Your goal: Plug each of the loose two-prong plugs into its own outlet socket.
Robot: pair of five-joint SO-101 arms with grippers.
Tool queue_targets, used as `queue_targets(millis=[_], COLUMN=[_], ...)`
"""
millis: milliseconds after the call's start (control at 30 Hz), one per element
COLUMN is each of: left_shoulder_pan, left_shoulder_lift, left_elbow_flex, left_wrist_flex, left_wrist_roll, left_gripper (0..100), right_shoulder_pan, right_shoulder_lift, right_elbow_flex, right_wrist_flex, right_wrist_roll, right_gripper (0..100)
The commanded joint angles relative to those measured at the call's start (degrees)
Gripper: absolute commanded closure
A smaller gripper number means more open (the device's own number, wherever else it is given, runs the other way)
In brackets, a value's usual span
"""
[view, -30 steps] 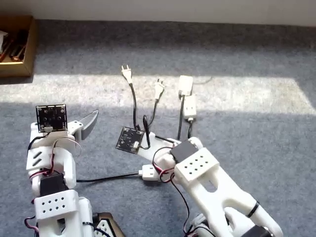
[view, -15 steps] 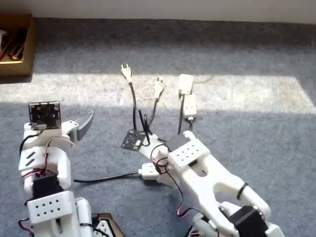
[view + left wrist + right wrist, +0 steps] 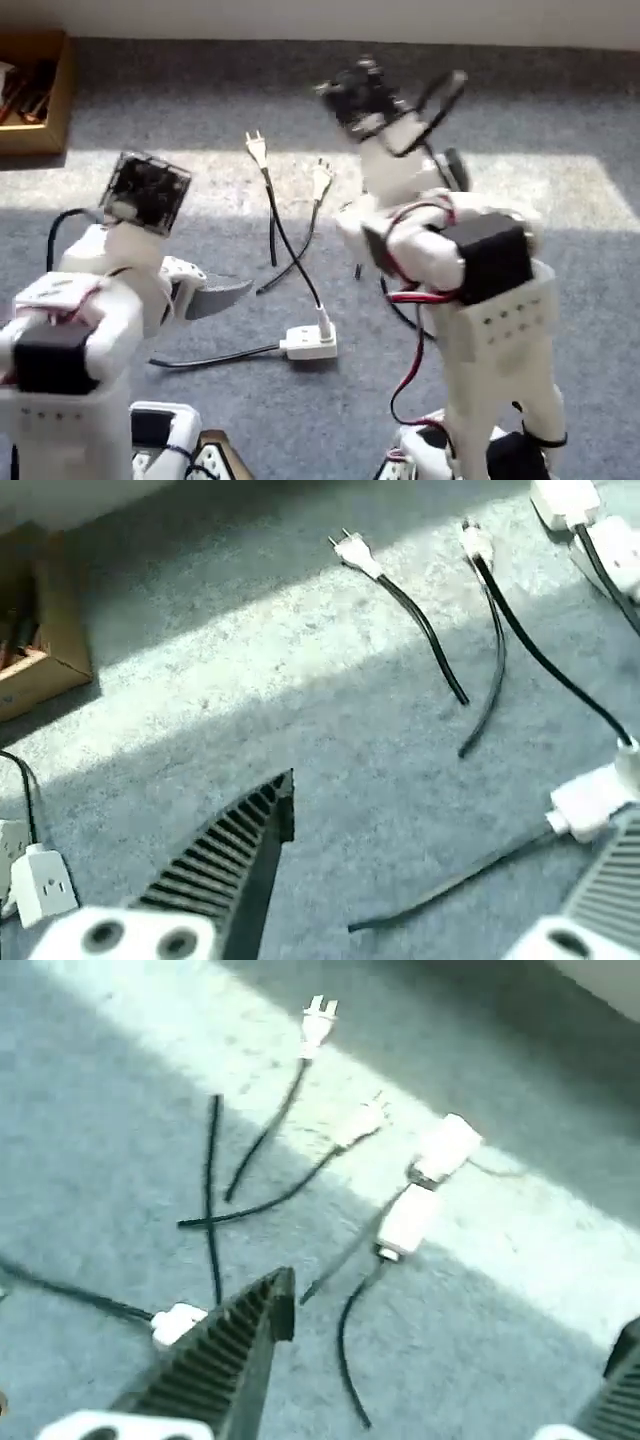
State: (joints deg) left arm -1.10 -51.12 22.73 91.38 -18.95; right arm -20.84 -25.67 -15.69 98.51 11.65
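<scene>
You had no lettering, number, label or sign that could be read in any view. The white two-prong plugs and the white outlet socket showed you no marking that could be made out.

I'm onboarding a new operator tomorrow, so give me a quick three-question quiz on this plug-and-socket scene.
1. True or false: the left gripper holds a plug between its jaws.
2. How many loose white two-prong plugs lie on the grey carpet?
3. The right gripper has its jaws: A, open and empty; B, shut on a plug; C, shut on a cord.
Key: 1 false; 2 two; 3 A.
</scene>
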Motion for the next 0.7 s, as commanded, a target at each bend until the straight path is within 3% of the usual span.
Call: queue_targets(millis=[0, 167, 300, 467, 667], left_shoulder_pan=[5.67, 10.86, 11.91, 12.44, 19.82], left_shoulder_lift=[11.12, 22.73, 29.49, 35.21, 39.08], left_elbow_flex=[-4.18, -4.09, -3.91, -2.86, 5.67], left_wrist_flex=[4.13, -0.7, -4.13, -8.88, -16.88], left_wrist_roll=[-7.47, -14.51, -18.64, -22.95, -22.86], left_gripper=[56, 56, 56, 56, 56], right_shoulder_pan=[16.66, 25.36, 25.54, 22.55, 24.84], right_shoulder_lift=[-2.24, -8.84, -17.98, -26.77, -32.48], right_elbow_flex=[8.31, 38.81, 61.76, 80.57, 82.51], right_wrist_flex=[0.66, -21.05, -34.07, -40.57, -40.66], right_wrist_roll=[-0.53, 1.05, 1.23, 1.32, 1.23], right_gripper=[54.8, 54.8, 54.8, 54.8, 54.8])
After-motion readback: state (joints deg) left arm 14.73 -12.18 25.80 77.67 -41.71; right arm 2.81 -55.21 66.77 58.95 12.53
